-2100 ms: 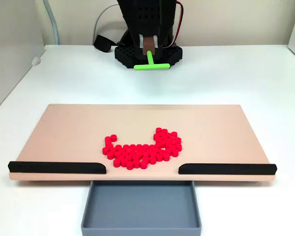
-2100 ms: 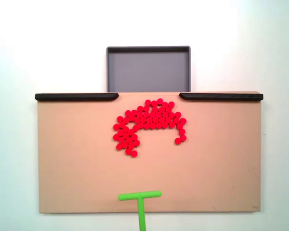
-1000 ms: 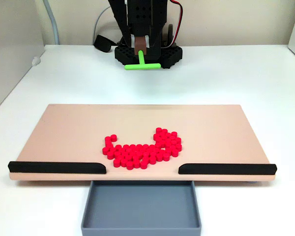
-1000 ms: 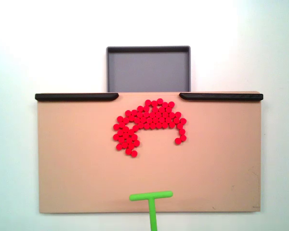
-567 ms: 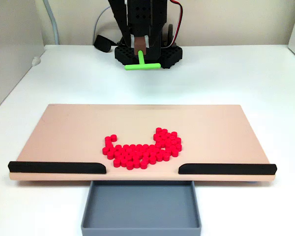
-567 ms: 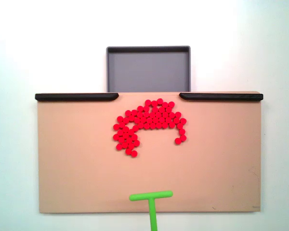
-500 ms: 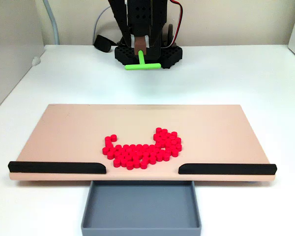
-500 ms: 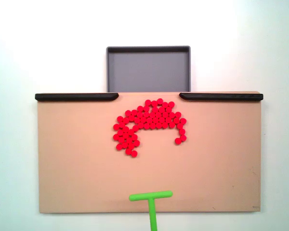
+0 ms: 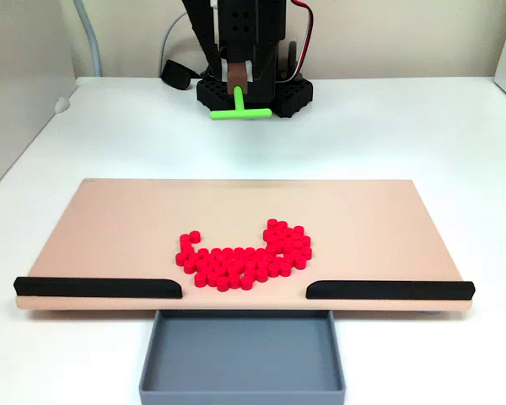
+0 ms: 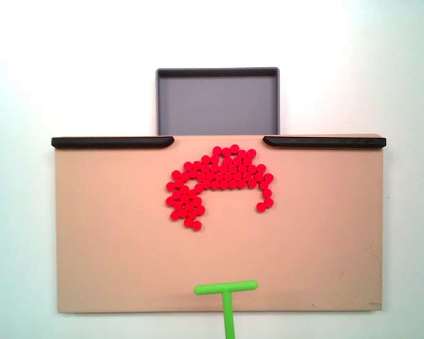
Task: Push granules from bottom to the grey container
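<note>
Shifted sideways, claw (image 9: 239,85) stays far from granules (image 9: 244,256).

The grey container (image 9: 241,363) is cut by the bottom edge.

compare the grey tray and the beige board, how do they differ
The grey tray is narrower than the beige board and sits beyond its slotted edge, in line with the gap between the two black strips. The tray has low raised walls; the board is a flat slab. The tray holds nothing, while the board carries the red granules. Both are rectangular and lie flat on the white table.
</note>
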Robot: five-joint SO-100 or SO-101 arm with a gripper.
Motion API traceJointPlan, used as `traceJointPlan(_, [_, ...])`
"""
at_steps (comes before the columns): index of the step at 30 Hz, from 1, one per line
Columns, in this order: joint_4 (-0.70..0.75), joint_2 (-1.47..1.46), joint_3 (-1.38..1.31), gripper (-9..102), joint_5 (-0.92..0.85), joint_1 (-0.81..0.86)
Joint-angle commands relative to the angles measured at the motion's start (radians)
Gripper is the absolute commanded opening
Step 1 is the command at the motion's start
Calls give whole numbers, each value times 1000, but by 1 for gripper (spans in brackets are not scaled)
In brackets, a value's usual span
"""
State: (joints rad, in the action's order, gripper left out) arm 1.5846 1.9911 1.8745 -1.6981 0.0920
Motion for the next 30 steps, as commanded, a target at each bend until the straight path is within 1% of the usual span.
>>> traceJointPlan(1, [-5, 2, -6, 0, -20, 5])
traceJointPlan(25, [-5, 6, -5, 0, -8, -21])
traceJointPlan(30, [-6, 20, -2, 0, 64, -63])
